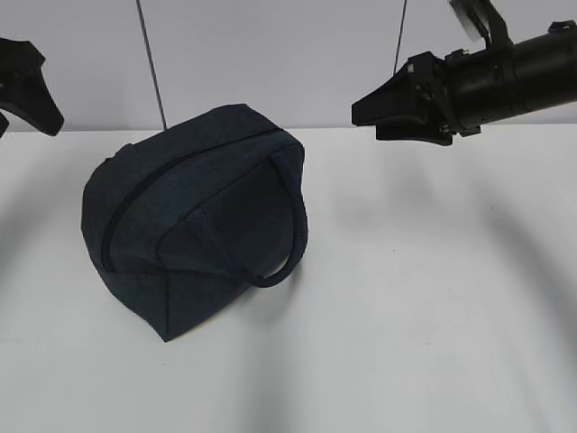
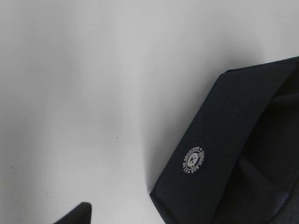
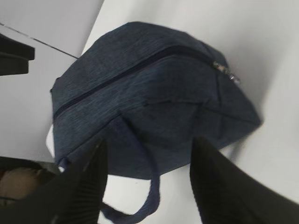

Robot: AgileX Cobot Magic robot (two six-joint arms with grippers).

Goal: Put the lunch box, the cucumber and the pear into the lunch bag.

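Bare tabletop (image 1: 406, 361) up front, lunch bag (image 1: 194, 216) zipped and tipped at centre-left, both our tools released and empty, right tool (image 3: 147, 179) to its right, left tool (image 1: 27, 86) aside; risk: we snag the handle (image 1: 270, 244) and drag the bag while unzipping.

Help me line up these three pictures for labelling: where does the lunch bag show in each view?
Exterior view: the lunch bag sits left of centre on the white table, zip closed, a handle loop facing the camera.
Left wrist view: only one end fills the lower right corner, with a round white logo.
Right wrist view: it fills the middle, above the open right gripper.
Shared landmark: the zip line in the exterior and right wrist views.
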